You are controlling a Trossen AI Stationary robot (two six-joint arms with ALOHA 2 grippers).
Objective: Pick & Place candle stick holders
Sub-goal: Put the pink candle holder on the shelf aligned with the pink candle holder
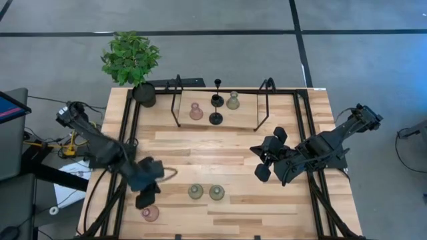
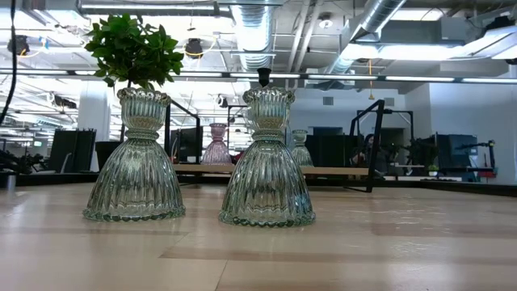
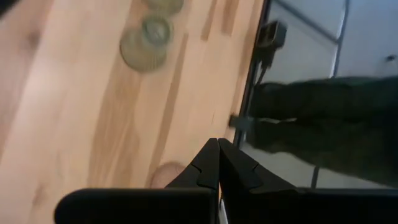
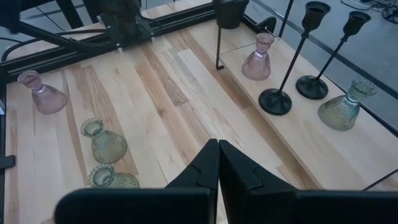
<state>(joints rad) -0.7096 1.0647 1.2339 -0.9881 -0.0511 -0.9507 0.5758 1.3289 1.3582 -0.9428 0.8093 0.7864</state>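
Note:
Two olive-green glass holders [image 1: 195, 192] [image 1: 217, 193] stand on their bases near the table's front, and fill the low view [image 2: 135, 162] [image 2: 266, 162]. A pink glass holder [image 1: 150, 213] stands at the front left. My left gripper [image 1: 148, 195] is shut and empty, just on the far side of it; the pink holder's edge [image 3: 163, 175] shows beside the fingers. On the far board stand a pink holder [image 1: 195, 111], two black thin-stemmed holders [image 1: 217, 100] [image 1: 215, 119] and an olive holder [image 1: 233, 101]. My right gripper [image 1: 262, 167] is shut and empty at the right middle [image 4: 217, 163].
Two tall black wire frames [image 1: 177, 100] [image 1: 265, 101] stand at the ends of the far board [image 4: 323, 149]. A black pot with a green plant [image 1: 131, 60] is at the far left corner. Bare wood [image 1: 213, 150] lies between the board and the front holders.

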